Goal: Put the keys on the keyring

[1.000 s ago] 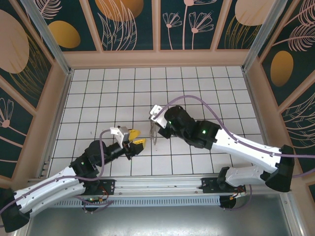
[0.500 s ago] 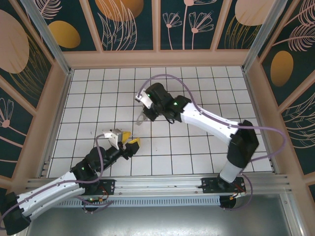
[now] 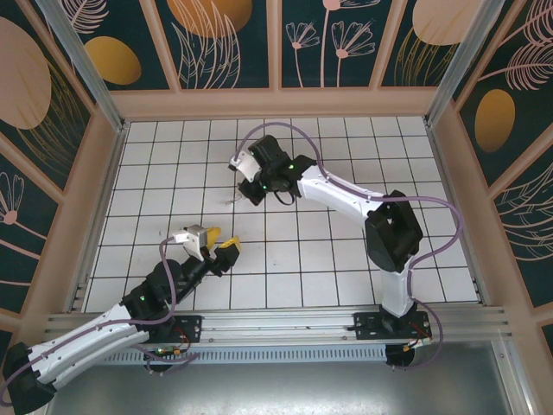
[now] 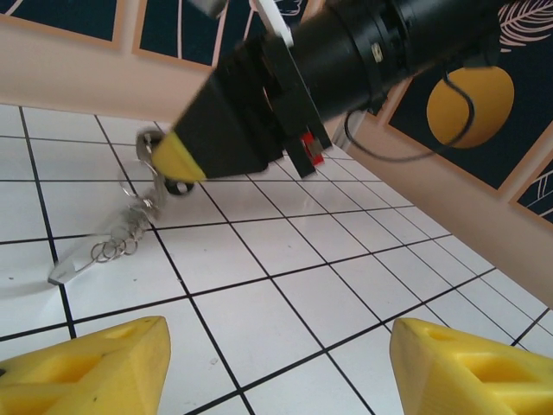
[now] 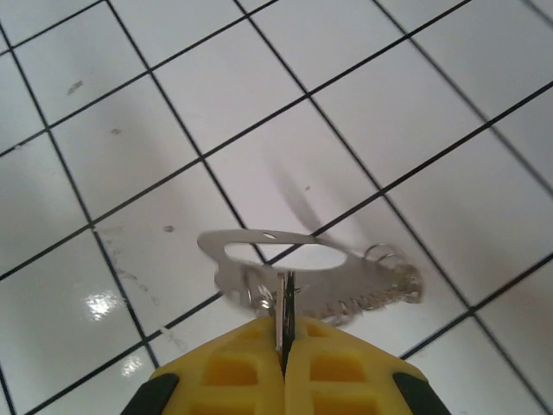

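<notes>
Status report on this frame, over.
Right gripper shut on keyring. Left gripper open, empty. Nothing seen in the way.

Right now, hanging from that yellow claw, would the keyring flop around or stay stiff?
The keyring loop looks rigid, but its chain sags in loose links, so it likely swings. Probably light: the right gripper holds it by a fingertip pinch.

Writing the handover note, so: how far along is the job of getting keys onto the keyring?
Done: the right gripper has its jaws shut on the keyring, held up with its chain dangling. In hand: the left gripper faces it, jaws open and empty. Left: no key is clearly threaded; the flat metal piece at the chain's end may be one, too small to tell.
</notes>
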